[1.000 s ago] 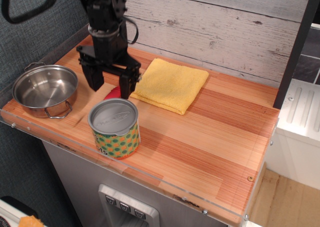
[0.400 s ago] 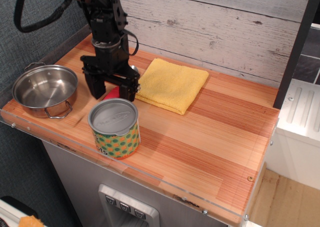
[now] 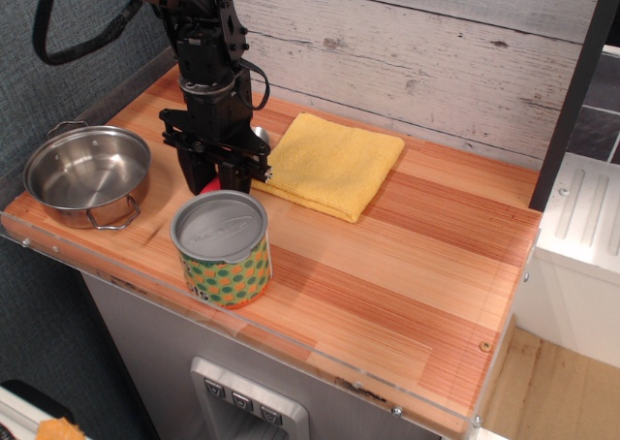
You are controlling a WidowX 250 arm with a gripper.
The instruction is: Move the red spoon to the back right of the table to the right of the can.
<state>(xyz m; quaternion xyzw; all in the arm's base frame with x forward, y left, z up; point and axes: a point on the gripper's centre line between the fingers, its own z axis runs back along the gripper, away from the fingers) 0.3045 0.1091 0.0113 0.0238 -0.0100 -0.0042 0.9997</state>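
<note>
Gripping the red-handled, silver-bowled spoon (image 3: 215,178) low on the striped wooden table (image 3: 407,256), the black pincer (image 3: 217,174) stands closed just behind the yellow dotted, grey-lidded can (image 3: 222,249).

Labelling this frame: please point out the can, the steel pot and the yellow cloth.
can (image 3: 221,229): main view, on its grey lid.
steel pot (image 3: 85,170): main view, inside the bowl.
yellow cloth (image 3: 331,162): main view, cloth's middle.
</note>
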